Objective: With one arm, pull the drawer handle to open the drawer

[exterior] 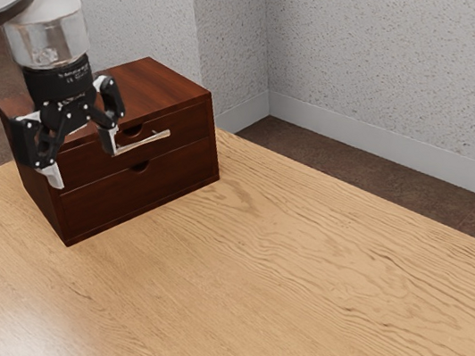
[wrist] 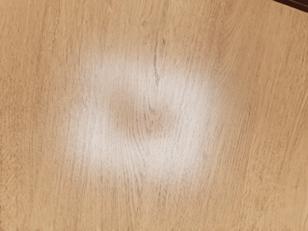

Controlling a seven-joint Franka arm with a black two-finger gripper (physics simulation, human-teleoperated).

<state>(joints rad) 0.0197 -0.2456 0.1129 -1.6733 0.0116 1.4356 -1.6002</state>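
Note:
A small dark-red wooden cabinet with two drawers stands on the table at the exterior view's left. Both drawer fronts sit flush with the cabinet. The upper drawer carries a thin silver bar handle. The lower drawer has a small notch at its top edge. My black gripper hangs in front of the cabinet's face, to the left of the handle, with its fingers spread open and nothing between them. One fingertip is close to the handle's left end. A dark corner of the cabinet shows in the wrist view.
The light wooden table stretches wide to the exterior view's right and front. Under my hand the table shows a pale ring of reflected light. Speckled walls and a brown floor lie behind the table.

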